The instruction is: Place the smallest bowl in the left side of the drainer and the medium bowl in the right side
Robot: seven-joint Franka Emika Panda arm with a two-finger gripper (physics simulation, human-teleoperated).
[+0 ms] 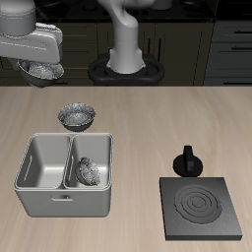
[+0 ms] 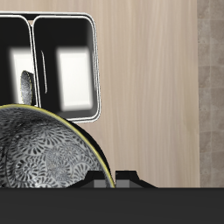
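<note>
My gripper (image 1: pixel 41 59) hangs high above the table's back part, behind the drainer (image 1: pixel 61 202), and is shut on the rim of the medium bowl (image 1: pixel 41 71). The wrist view shows this speckled bowl (image 2: pixel 39 153) close up, with a dark fingertip (image 2: pixel 125 178) at its rim. The smallest bowl (image 1: pixel 87 170) leans tilted inside the drainer compartment nearer the stove. It shows edge-on (image 2: pixel 26 87) against a compartment wall of the drainer (image 2: pixel 98 79). The drainer's other compartment holds nothing.
A third, matching bowl (image 1: pixel 77 118) sits on the table just behind the drainer. A black stove plate (image 1: pixel 202 207) lies near the front edge, with a black control knob (image 1: pixel 187 162) behind it. The robot's base (image 1: pixel 126 59) stands at the back.
</note>
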